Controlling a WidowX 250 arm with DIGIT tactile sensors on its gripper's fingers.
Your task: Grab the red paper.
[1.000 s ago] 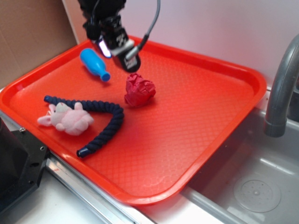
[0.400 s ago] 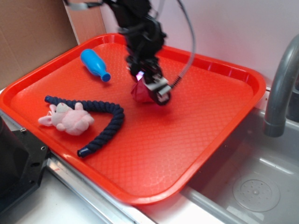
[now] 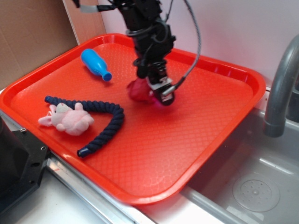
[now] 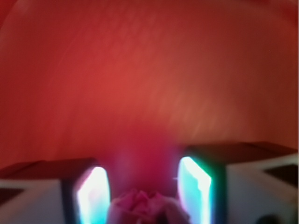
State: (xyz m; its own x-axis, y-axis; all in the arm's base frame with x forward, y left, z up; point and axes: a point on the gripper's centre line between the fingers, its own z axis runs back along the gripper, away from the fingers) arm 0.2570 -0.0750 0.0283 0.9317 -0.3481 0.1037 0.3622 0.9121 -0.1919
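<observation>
One bottle, rope, plush

An orange-red plastic tray with a textured floor sits beside a steel sink, its right corner reaching over the basin. On the tray's left side, a pink plush toy lies against a dark blue twisted rope that curves around it. A blue plastic bottle lies on its side near the far edge. A grey faucet rises at right; brown cardboard stands behind.
</observation>
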